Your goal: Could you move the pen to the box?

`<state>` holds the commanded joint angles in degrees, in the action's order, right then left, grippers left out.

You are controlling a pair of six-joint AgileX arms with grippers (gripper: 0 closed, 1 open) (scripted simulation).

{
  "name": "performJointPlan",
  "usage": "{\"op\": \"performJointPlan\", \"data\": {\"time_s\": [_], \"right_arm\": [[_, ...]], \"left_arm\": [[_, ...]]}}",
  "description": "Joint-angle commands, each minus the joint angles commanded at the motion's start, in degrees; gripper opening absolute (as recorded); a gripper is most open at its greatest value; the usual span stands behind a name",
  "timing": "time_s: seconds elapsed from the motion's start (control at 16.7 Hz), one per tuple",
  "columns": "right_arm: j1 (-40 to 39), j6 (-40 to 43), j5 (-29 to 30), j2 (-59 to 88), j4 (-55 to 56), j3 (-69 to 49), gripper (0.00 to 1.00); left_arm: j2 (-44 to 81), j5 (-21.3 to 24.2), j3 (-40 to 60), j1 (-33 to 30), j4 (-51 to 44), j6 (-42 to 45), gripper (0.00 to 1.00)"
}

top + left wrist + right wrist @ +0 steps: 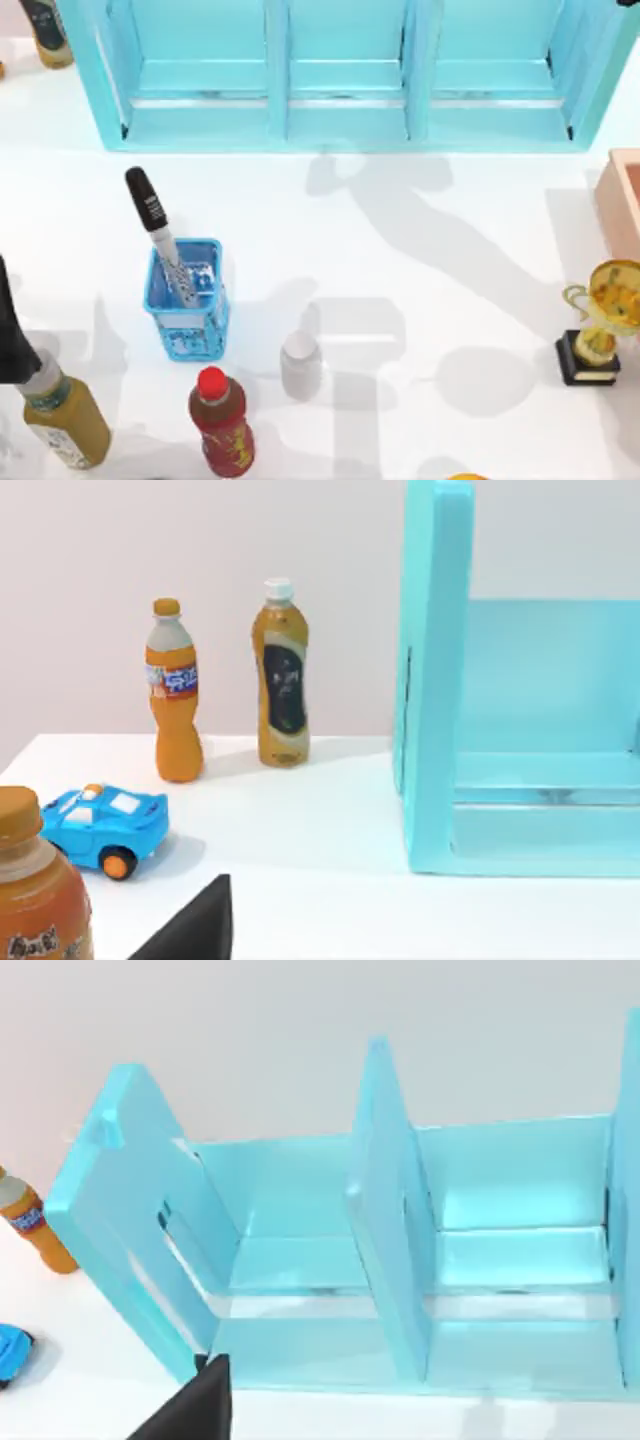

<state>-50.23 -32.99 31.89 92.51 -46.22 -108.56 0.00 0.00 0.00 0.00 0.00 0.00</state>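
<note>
From above: pen (pixel 160 235) leaning cap-up in blue basket (pixel 187 300) at table's left, still to be lifted; pinkish-tan box (pixel 625 200) at right edge, well apart, beside trophy (pixel 598 320). Left wrist view: two orange bottles (pixel 175 695), toy car (pixel 103 828), turquoise shelf (pixel 435 680). Right wrist view: shelf compartments. Jaw state of either gripper: cannot tell.

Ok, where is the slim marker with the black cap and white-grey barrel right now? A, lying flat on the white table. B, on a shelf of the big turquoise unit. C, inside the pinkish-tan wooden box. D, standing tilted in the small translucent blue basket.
D: in the top view the slim marker leans with its barrel down inside the small translucent blue basket and its black cap sticking out above the rim.
</note>
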Motion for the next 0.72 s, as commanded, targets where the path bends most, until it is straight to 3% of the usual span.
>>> {"op": "performJointPlan", "data": {"time_s": [0.48,0.72], "right_arm": [[-14.80,-4.00,6.78,38.20,-21.01,-23.50,1.00],[-18.45,-9.18,8.12,50.87,-28.63,-34.58,1.00]], "left_arm": [[0.00,0.00,0.00,0.00,0.00,0.00,1.00],[0.00,0.00,0.00,0.00,0.00,0.00,1.00]]}}
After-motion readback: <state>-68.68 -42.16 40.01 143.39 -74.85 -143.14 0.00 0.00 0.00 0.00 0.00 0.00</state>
